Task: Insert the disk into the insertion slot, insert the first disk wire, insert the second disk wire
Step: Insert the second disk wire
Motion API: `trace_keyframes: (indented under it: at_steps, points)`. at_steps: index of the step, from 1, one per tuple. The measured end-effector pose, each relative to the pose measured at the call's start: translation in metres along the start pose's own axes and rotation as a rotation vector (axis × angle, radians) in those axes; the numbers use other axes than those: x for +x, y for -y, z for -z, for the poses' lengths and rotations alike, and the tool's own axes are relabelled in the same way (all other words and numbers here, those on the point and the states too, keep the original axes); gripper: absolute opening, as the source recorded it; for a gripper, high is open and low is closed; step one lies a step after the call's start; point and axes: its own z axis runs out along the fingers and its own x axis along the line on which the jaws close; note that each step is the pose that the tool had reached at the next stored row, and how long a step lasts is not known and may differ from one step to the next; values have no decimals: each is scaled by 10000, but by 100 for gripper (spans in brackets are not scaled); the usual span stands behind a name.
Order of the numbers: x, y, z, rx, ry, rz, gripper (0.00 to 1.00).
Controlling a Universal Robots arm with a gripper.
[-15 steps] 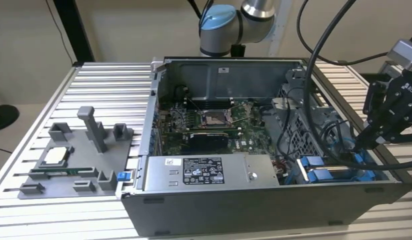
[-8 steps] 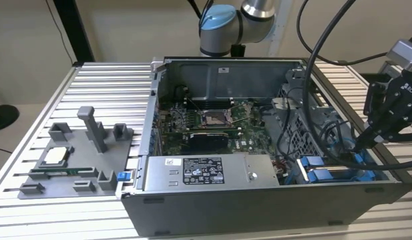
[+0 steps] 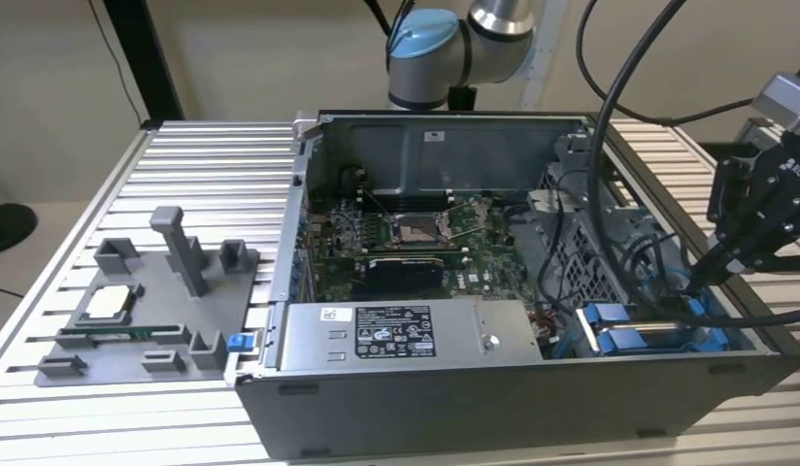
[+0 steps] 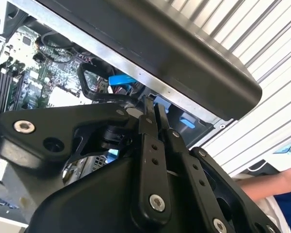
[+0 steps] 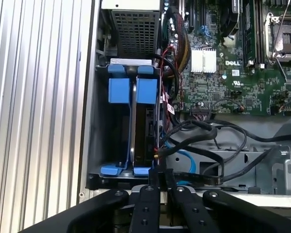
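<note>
Jaws, pressed together, sit just beside the disk [image 5: 146, 92] seated in the insertion slot [image 5: 99, 141], near the black cables.

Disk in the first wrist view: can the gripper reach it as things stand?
Probably yes. The disk sits in the slot, the case is open above it, and the gripper hangs just past its end. The black cables run beside it, not across it.
</note>
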Motion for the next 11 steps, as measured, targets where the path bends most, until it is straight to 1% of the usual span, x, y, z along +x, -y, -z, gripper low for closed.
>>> trace_keyframes:
  at_steps: [2,4,6,11]
  points:
    - [4,-22,52,0,7,1,0]
    - [9,-72,68,3,11,2,0]
    - [16,-151,62,23,11,3,0]
    - [24,-374,28,131,9,4,0]
